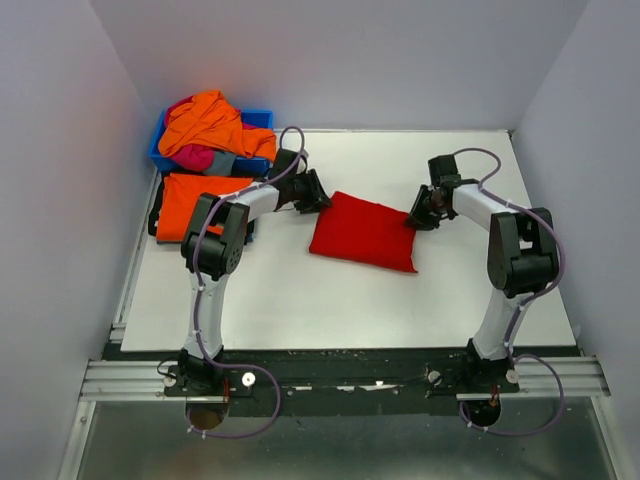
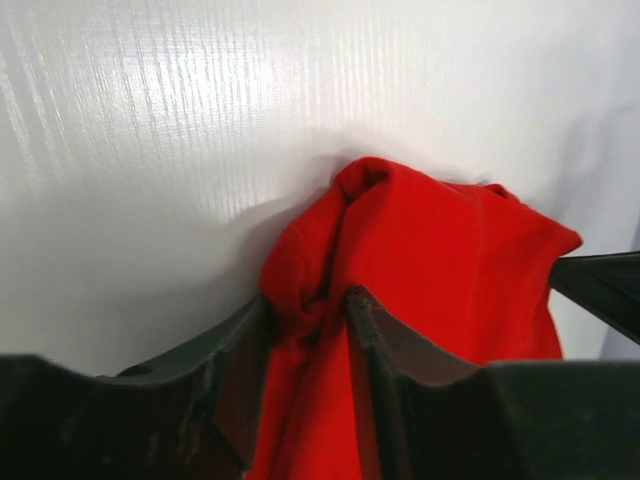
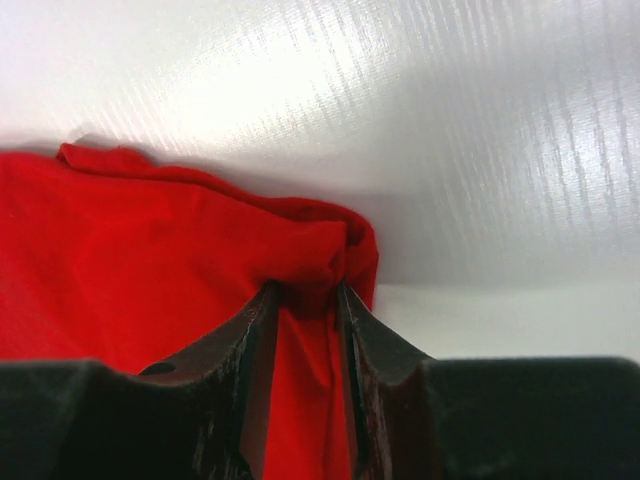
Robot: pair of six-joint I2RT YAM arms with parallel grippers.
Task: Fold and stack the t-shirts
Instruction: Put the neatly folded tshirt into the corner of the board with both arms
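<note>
Well, the soft, light red shirt (image 1: 365, 232) is floppy, so the left fingers (image 2: 385, 345) and right fingers (image 3: 362, 345) each pinch a bunched corner between them, nearly closed.

Top camera is looking down from 6 o'clock over the whole table (image 1: 300, 300). Wrist cameras are facing the shared red t-shirt (image 1: 365, 232) closely from 10 and 3 o'clock.

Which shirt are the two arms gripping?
The bright red shirt, pinched at both ends. The folded orange shirt and the orange shirt heaped in the blue bin lie off to the left, ungripped.
</note>
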